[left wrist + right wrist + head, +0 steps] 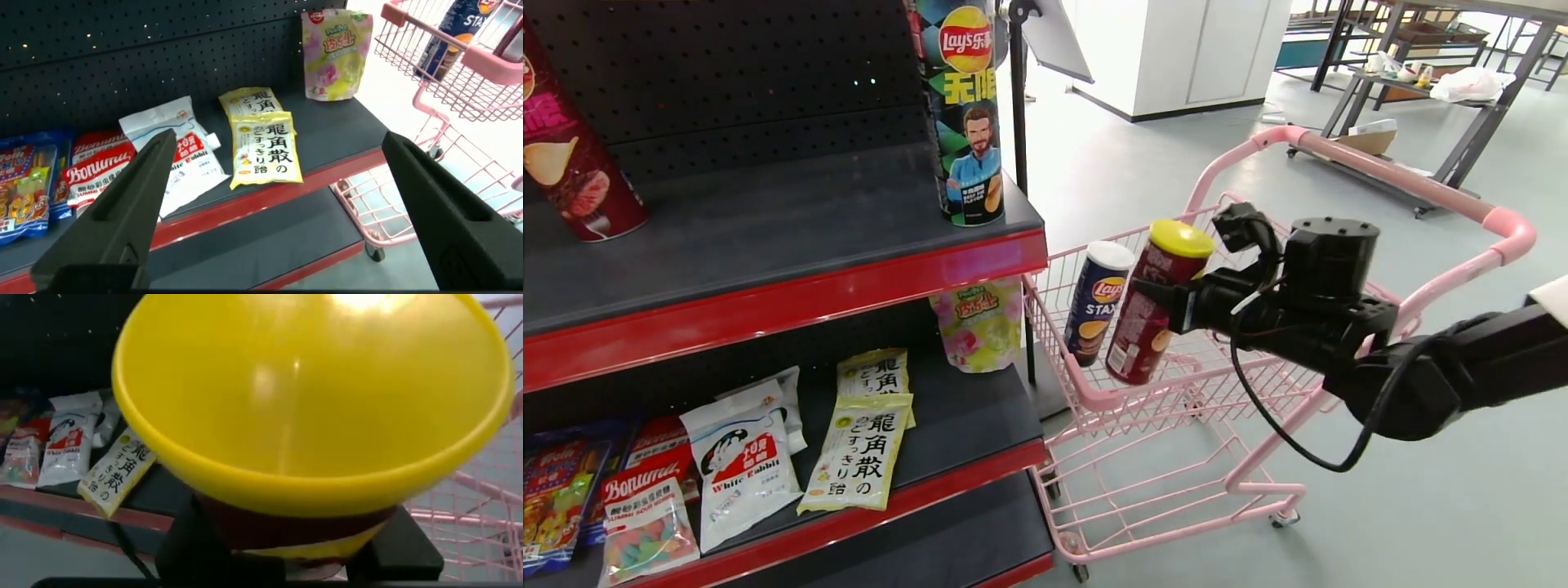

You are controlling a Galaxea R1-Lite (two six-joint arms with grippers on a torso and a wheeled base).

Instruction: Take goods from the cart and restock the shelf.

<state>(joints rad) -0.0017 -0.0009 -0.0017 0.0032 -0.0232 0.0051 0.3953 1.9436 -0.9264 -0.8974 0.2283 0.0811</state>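
Beside the cart's (1390,176) blue can (1096,304), right jaws clasp a red can (1135,336); left jaws gape

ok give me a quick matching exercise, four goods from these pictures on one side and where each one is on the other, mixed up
Things:
1. red can with yellow lid
2. blue can with white lid
3. tall black and green can
4. yellow packets

Places:
A. lying flat on the lower shelf
B. held tilted in the right gripper
C. upright on the upper shelf
D. in the pink cart, not gripped

Pairs: 1-B, 2-D, 3-C, 4-A
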